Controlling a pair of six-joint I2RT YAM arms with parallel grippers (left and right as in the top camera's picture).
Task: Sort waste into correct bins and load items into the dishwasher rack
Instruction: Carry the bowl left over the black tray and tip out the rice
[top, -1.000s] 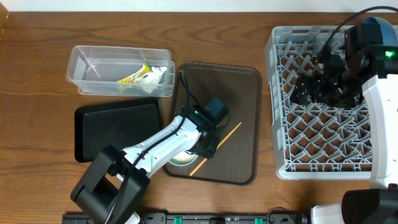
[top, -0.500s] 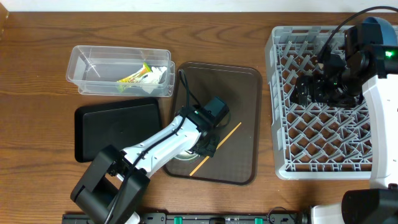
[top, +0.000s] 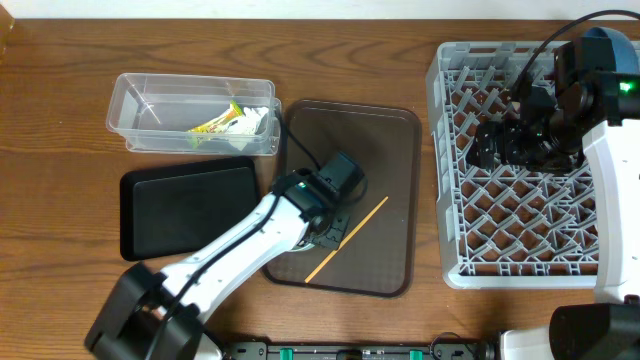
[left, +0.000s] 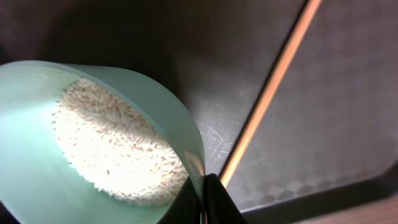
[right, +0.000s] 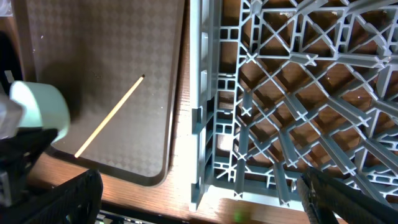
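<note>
My left gripper (left: 203, 202) is shut on the rim of the pale mint bowl (left: 37, 180), which holds a heap of white rice (left: 118, 146) and is tilted over the brown tray. In the overhead view this gripper (top: 325, 218) hides most of the bowl. The thin wooden stick (top: 347, 238) lies on the tray beside it. The bowl (right: 41, 109) and stick (right: 109, 124) also show in the right wrist view. My right gripper (right: 202, 205) is open and empty above the grey dishwasher rack (top: 520, 230). The clear tub (top: 150, 105) holds the snack wrapper (top: 220, 123) and white tissue (top: 256, 118). The black bin (top: 188, 210) lies in front of it.
The flat brown tray (top: 385, 150) lies between the bins and the rack. My right arm (top: 600, 130) hangs over the rack's back right part. A strip of bare wood separates the tray and the rack (right: 280, 93). No plate or cup shows.
My left arm has swung its elbow to the left and the gripper has shifted slightly up-left with the bowl. The right arm has not moved.
</note>
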